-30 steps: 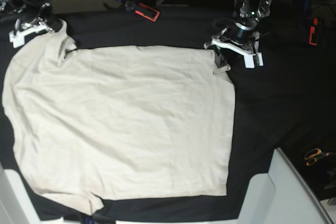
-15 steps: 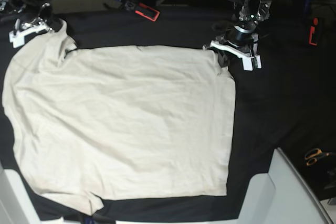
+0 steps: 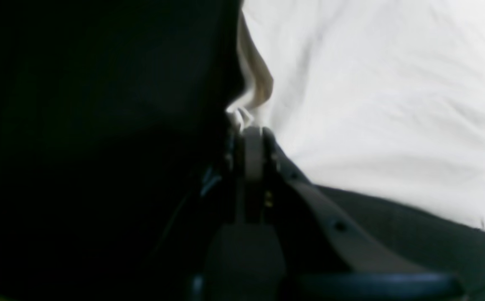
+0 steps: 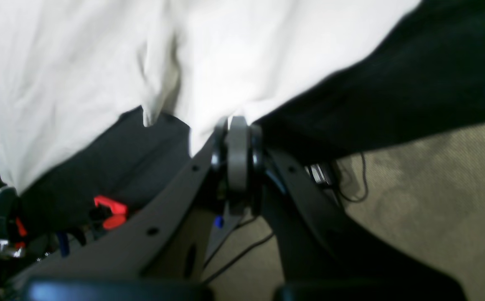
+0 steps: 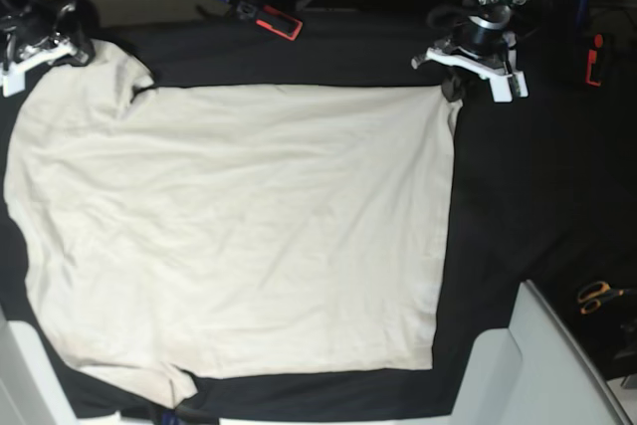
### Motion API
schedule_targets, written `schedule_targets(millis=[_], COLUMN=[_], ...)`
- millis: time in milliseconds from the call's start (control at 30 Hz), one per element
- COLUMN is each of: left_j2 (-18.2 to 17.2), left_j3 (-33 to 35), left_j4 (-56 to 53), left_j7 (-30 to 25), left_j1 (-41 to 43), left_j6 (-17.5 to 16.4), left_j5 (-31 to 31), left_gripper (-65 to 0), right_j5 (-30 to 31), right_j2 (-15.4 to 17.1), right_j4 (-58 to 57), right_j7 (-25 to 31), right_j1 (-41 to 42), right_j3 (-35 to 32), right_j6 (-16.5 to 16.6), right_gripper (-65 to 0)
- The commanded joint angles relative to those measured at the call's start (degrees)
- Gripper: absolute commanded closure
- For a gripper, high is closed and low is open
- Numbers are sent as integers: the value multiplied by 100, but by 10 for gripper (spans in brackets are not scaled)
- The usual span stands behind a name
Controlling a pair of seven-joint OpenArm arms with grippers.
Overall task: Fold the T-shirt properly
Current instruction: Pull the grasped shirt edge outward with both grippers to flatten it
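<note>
**Both grippers pinching the far corners of the shirt**

Over on the base view's right, the left gripper (image 5: 454,95) has its fingers pressed together on the far right corner of the T-shirt (image 5: 239,236). From its wrist camera you can see a little bunch of cream cloth puckered up right at the fingertips (image 3: 246,125), the jaws closed tight on it. Across the table, the right gripper (image 5: 85,47) is doing the same at the far left corner: fingers together, cloth edge caught at the tips (image 4: 236,125), with the shirt spreading away from them and a small fold hanging just beside.

The shirt itself lies flat on the black tablecloth (image 5: 528,196), filling most of it. Its long axis runs left to right across the base view, the straight hem edge on the right side, the sleeves at the left: one by the right gripper at the far corner, the other at the near left corner, curled under a bit.

It's plain cream, no print, softly wrinkled all over with shallow creases. The far edge between the two grippers runs nearly straight. The neck label I can't make out from here.
</note>
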Motion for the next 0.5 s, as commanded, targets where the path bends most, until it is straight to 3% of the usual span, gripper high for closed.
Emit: schedule_targets(millis=[0, 167, 467], left_j2=[-40, -57, -66], left_j3=[-24, -24, -33], left_j4=[181, 506, 664], left_j7=[-105, -105, -105], left_j1=[110, 462, 717], left_j6=[19, 19, 19], left_j5=[-15, -6, 2], left_gripper=[0, 0, 0], right_j5=[90, 99, 99], right_j2=[49, 49, 49], right_j4=[99, 134, 151], right_j7=[25, -353, -414], right_j1=[-54, -142, -353], right_j3=[26, 26, 35], right_j6=[14, 14, 23], right_gripper=[-3, -3, -3])
